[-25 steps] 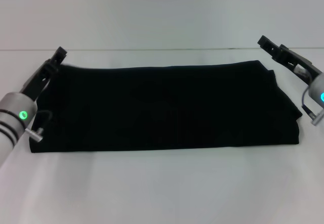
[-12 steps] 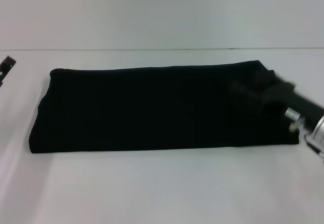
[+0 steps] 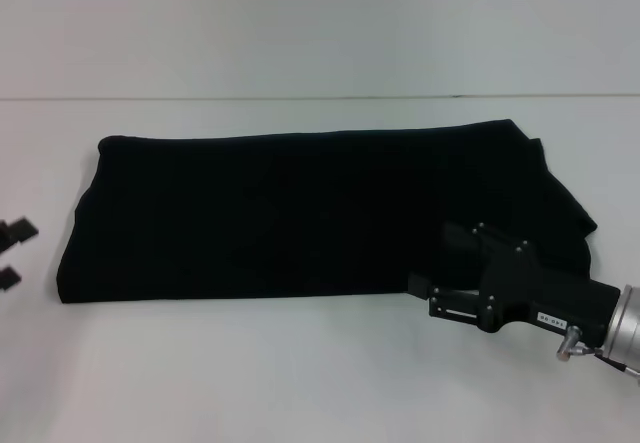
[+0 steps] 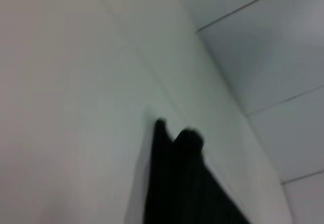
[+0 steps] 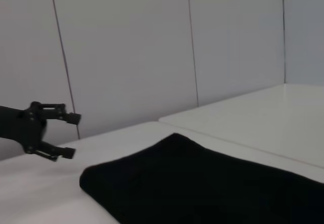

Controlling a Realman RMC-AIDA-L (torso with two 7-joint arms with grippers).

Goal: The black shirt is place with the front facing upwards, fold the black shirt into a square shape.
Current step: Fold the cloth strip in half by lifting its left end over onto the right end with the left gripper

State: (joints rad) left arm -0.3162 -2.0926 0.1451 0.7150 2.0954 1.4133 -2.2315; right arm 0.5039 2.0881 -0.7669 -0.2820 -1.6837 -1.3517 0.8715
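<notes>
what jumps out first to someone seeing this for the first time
The black shirt, folded into a long band across the white table, dominates. The right gripper sits at the band's near right edge, while the left gripper moves, jaws open, off its left end.

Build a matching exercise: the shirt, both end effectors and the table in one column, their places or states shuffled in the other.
Column one:
1. large black fabric shirt
2. left black end effector
3. right black end effector
4. white flat table

Column two:
A. at the cloth's near right corner
B. off the cloth, at the robot's far left
C. folded into a long band
D. lies beneath the cloth

Pairs: 1-C, 2-B, 3-A, 4-D
</notes>
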